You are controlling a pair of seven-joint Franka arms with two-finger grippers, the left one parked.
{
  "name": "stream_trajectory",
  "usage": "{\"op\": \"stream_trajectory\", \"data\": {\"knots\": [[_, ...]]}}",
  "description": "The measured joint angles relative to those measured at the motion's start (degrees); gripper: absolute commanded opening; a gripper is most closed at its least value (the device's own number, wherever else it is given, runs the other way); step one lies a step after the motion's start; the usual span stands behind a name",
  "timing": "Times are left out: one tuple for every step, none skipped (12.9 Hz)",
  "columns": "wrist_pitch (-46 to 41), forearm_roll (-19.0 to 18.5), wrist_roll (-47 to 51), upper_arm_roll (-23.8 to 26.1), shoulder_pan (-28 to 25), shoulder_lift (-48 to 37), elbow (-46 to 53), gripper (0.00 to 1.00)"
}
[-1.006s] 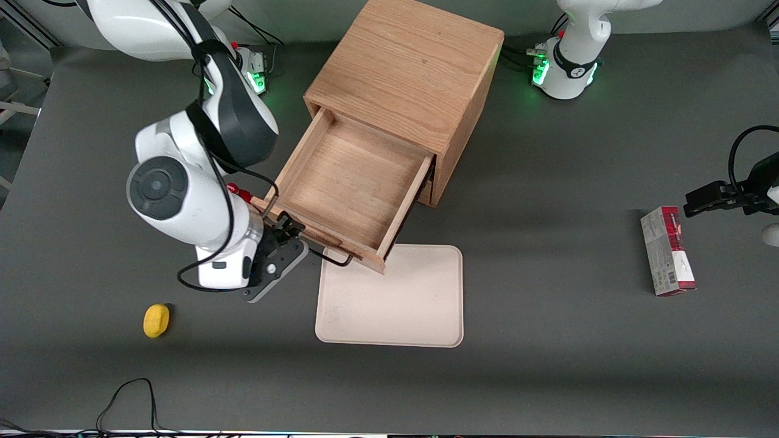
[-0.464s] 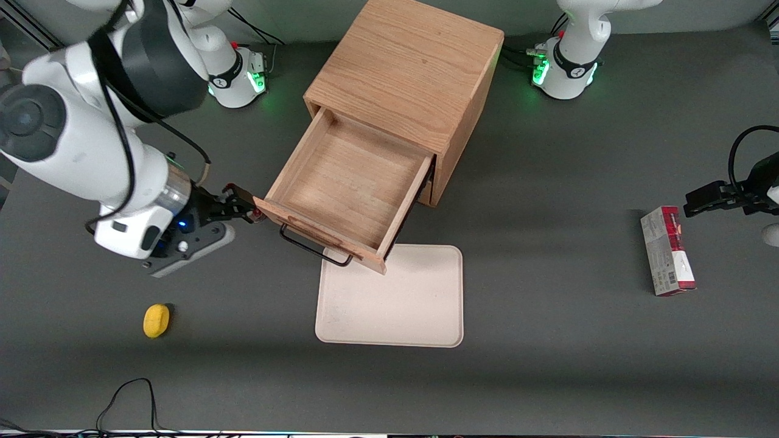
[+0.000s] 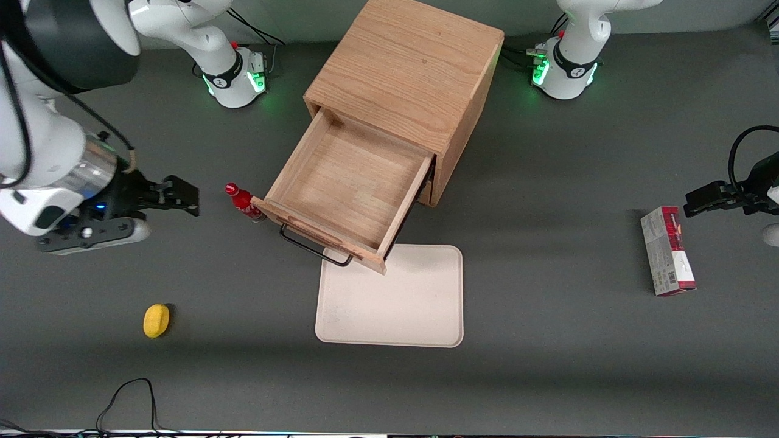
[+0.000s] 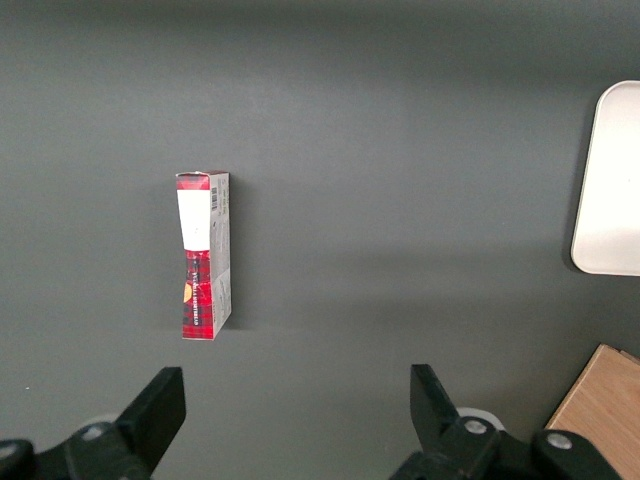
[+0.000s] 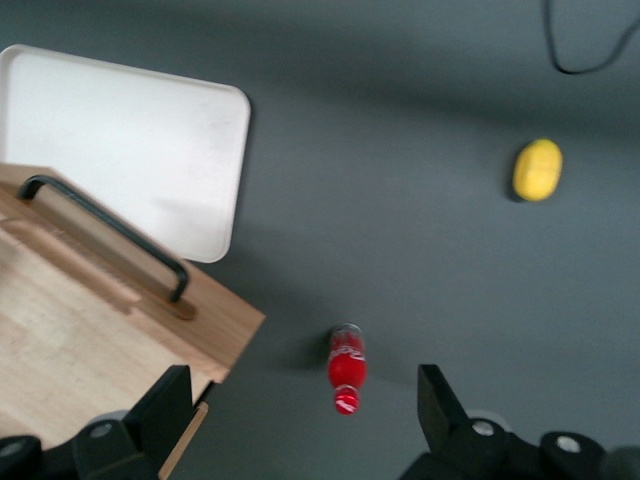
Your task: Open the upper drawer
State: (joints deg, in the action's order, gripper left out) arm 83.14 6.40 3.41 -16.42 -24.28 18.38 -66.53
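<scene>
Gripper [image 3: 182, 198] up above the desk [image 3: 548, 316] at the working arm's end, fingers spread, holding nothing – well apart from the upper drawer [image 3: 350, 182]. Yellow lemon-like object [image 3: 156, 320] on the desk nearer the front camera than the gripper, alone. Small red bottle [image 3: 242, 201] standing on the desk between gripper and drawer, just beside the drawer-front corner; touching or not, cannot tell. Upper drawer pulled well out of the oak cabinet [image 3: 408, 67], inside bare wood, nothing in it. Long black wire handle [image 3: 314, 248] on the drawer front, free – no finger on it. Drawer front overhanging the edge of a cream tray [image 3: 395, 304] lying flat on the desk, nearer the front camera than the cabinet. Lower drawer hidden under the open one. Red and white box [image 3: 668, 250] flat on the desk toward the parked arm's end, well apart from everything else. Right wrist view: spread fingers [image 5: 165, 405], bottle [image 5: 346, 368] between them below, drawer corner [image 5: 120, 300] and handle [image 5: 105, 232] beside it, tray [image 5: 130, 140], yellow object [image 5: 537, 169].
</scene>
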Motion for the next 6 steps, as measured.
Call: {"op": "stream_trajectory", "data": {"knots": [[0.0, 0.0, 0.0, -0.9, 0.5, -0.8, -0.9, 1.0], [0.2, 0.0, 0.0, -1.0, 1.6, -2.0, -2.3, 1.0], [0.8, 0.0, 0.0, -0.9, 2.9, -3.3, -4.0, 1.0], [1.5, 0.0, 0.0, -0.5, 4.7, -4.8, -5.8, 1.0], [1.8, 0.0, 0.0, 0.8, 7.0, -6.0, -7.3, 1.0], [2.7, -0.1, 0.0, 2.7, 9.8, -7.2, -8.9, 1.0]]}}
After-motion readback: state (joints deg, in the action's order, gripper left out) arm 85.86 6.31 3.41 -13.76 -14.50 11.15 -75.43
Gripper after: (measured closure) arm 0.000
